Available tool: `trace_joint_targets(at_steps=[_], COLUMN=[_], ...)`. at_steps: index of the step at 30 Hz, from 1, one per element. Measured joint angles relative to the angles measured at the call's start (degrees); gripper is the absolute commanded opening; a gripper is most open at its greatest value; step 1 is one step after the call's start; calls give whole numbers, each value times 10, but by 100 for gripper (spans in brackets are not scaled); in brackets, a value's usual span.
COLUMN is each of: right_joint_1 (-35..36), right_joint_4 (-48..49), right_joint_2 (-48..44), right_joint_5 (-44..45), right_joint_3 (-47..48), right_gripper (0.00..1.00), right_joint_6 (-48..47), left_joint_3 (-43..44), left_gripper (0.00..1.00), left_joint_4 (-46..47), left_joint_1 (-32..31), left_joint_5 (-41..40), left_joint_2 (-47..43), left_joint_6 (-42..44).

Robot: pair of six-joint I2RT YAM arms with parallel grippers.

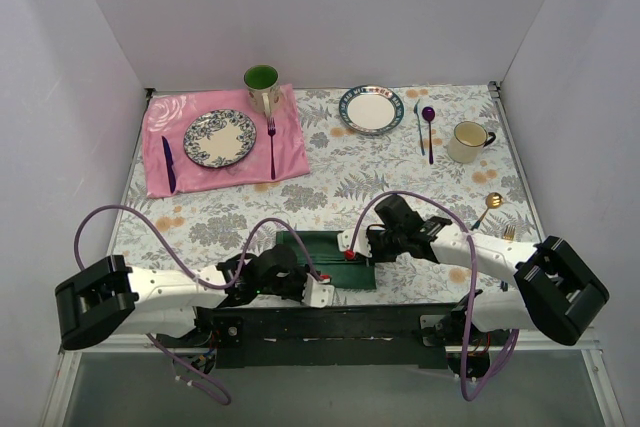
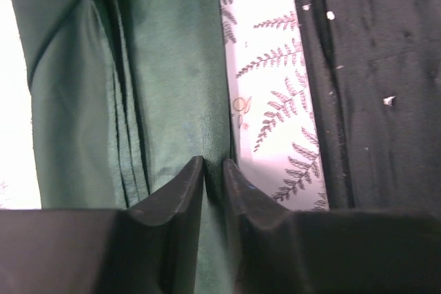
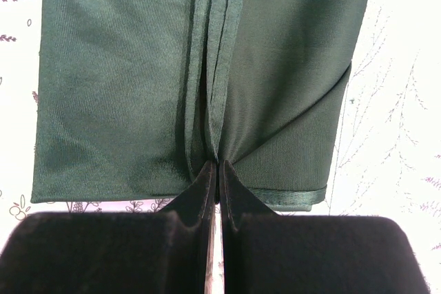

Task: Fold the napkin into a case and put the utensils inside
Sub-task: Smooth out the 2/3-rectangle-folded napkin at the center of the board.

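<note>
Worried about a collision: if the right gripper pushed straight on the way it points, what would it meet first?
The dark green folded cloth napkin: the right gripper is shut on its bunched fold edges, so it would likely push into more cloth.

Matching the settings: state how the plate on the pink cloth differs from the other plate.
The left plate is patterned throughout, the right plate white with a dark rim. The left plate lies on the pink cloth, the right plate on the tablecloth. Both are round, empty.
</note>
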Motion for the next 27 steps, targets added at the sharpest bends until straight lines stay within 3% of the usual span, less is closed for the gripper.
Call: trace_joint_targets(at_steps=[4, 15, 17, 22, 27], right_joint_1=[0, 0, 0, 0, 0], right_joint_4=[7, 16, 16, 16, 16], right_joint_2=[-2, -12, -12, -15, -15], right_joint_5=[-3, -11, -13, -15, -17], right_joint_3=[-4, -16, -16, -19, -19], right_gripper=[1, 1, 1, 1, 1], right_joint_6=[-6, -26, -31, -36, -38], left_joint_3=[0, 23, 29, 37, 36], left_gripper=[0, 1, 5, 40, 44], left_joint_4=[-1, -50, -60, -76, -85], left_joint_1=[0, 0, 2, 15, 17], left_joint_5=[-10, 8, 14, 27, 30], left_joint_2=[-11, -66, -66, -65, -72], left_joint_6=[-5, -50, -56, -68, -71])
